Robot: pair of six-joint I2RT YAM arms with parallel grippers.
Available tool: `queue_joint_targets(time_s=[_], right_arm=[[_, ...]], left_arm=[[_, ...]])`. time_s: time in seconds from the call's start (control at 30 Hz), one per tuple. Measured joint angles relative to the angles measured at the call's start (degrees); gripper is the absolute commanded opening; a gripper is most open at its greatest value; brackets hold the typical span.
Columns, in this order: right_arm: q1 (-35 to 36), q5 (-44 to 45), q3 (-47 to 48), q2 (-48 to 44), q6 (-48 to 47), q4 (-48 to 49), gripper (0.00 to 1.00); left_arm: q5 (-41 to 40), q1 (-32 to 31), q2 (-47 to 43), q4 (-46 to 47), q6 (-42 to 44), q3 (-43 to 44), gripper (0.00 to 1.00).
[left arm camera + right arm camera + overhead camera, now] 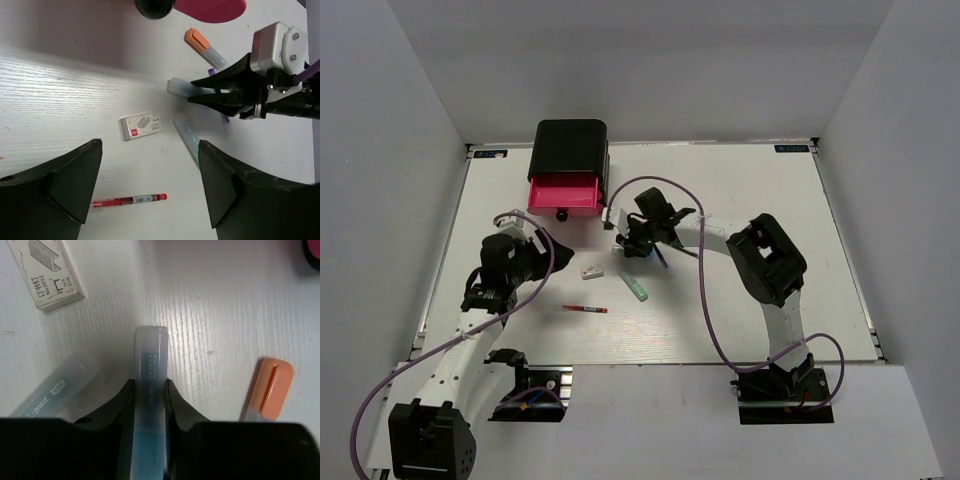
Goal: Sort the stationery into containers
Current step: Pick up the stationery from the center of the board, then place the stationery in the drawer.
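Right claw (pixel 150 385) clamps the light-blue marker (pixel 151 350), long axis left-right, free end pointing left, just near of the open pink drawer (pixel 565 192). The orange-capped marker (pixel 270 385), green-tipped marker (pixel 187 137) and white staple box (pixel 47 270) lie close. Left claw (pixel 150 185) gapes empty.

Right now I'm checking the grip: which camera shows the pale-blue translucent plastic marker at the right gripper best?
The right wrist view: the pale-blue translucent plastic marker fills its centre, the right gripper closed on both sides. The left wrist view shows only its cap end; the top view barely shows it under the gripper.
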Motion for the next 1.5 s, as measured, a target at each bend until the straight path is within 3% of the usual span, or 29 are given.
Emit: queue_joint_targets(time_s=[0.27, 0.53, 0.7, 0.97, 1.07, 1.1, 1.13, 1.23, 1.4, 1.5], right_arm=[[-0.11, -2.78, 1.01, -8.9, -2.82, -4.2, 0.02], [0.11, -9.51, 13.94, -14.51, -1.75, 3.34, 0.0], [0.87, -13.68, 18.71, -10.99, 0.59, 13.11, 0.0], [2.82, -15.41, 25.66, 4.79, 8.15, 26.14, 0.0], [3.32, -15.3, 26.75, 8.41, 10.45, 28.33, 0.1], [3.48, -15.21, 26.99, 9.14, 10.88, 28.81, 0.17], [3.56, -15.06, 27.12, 9.64, 11.28, 29.07, 0.32], [3.72, -14.84, 27.15, 9.9, 12.24, 29.55, 0.49], [3.78, -14.67, 27.15, 9.9, 12.44, 31.28, 0.56], [3.74, -14.56, 27.15, 9.77, 12.44, 31.52, 0.54]], left_arm=[[0.33, 0.0, -1.73, 0.46, -1.18, -1.73, 0.87], [1.42, -0.02, -2.12, 1.09, -2.58, -3.74, 0.87], [1.6, -0.02, -2.32, 1.64, -2.95, -3.85, 0.87], [1.97, -0.02, -3.54, 1.95, -3.98, -4.5, 0.87], [2.01, -0.02, -3.54, 2.6, -4.26, -4.5, 0.87], [2.01, -0.02, -3.52, 2.84, -4.33, -4.5, 0.87], [2.03, -0.02, -3.5, 3.02, -4.37, -4.5, 0.87], [2.12, -0.02, -3.08, 3.41, -4.42, -4.5, 0.87], [2.38, -0.02, -1.27, 4.79, -4.59, -4.5, 0.87], [2.82, -0.02, 0.74, 6.01, -4.63, -4.48, 0.84]])
